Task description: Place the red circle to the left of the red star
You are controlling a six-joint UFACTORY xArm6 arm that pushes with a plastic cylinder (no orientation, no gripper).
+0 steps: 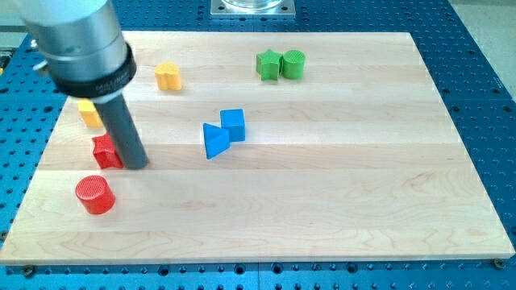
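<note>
The red circle [95,194] is a short red cylinder near the board's lower left. The red star [105,151] lies just above it, partly hidden by my rod. My tip [135,165] rests on the board right against the red star's right side, and up and to the right of the red circle with a small gap between them.
A yellow block [89,113] sits above the red star, partly hidden by the arm. Another yellow block [168,76] lies at upper left. A blue triangle [214,141] and blue cube [233,124] touch mid-board. A green star [268,64] and green cylinder [293,64] sit at the top.
</note>
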